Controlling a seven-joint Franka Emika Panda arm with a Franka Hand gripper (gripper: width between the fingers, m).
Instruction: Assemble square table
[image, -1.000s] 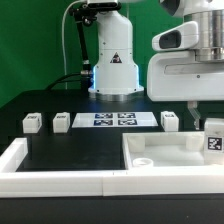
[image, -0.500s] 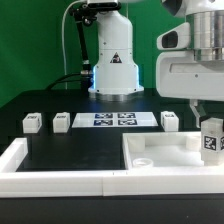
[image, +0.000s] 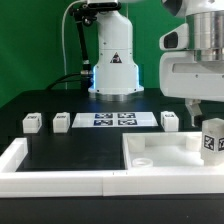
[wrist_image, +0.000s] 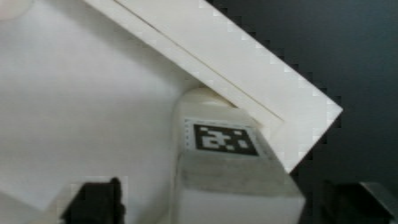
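Note:
The square table's white slab (image: 165, 152) lies at the exterior view's right, inside the border wall's corner. One white tagged leg block (image: 212, 140) stands upright at the slab's near right corner. In the wrist view the leg (wrist_image: 226, 150) sits between my fingers at the slab's (wrist_image: 80, 110) corner. My gripper (image: 208, 116) hangs over the leg. It is open (wrist_image: 228, 205), with one finger (wrist_image: 98, 200) clearly apart from the leg. The other finger is close beside the leg. Three more leg blocks (image: 32, 122) (image: 61, 121) (image: 169, 120) lie on the black table.
The marker board (image: 113, 119) lies at the back middle, in front of the robot base (image: 115, 70). The white U-shaped border wall (image: 60, 178) runs along the front and the exterior view's left.
The gripper has opened wider, over the leg. The leg has stayed upright at the slab's corner, with hardly any shift.

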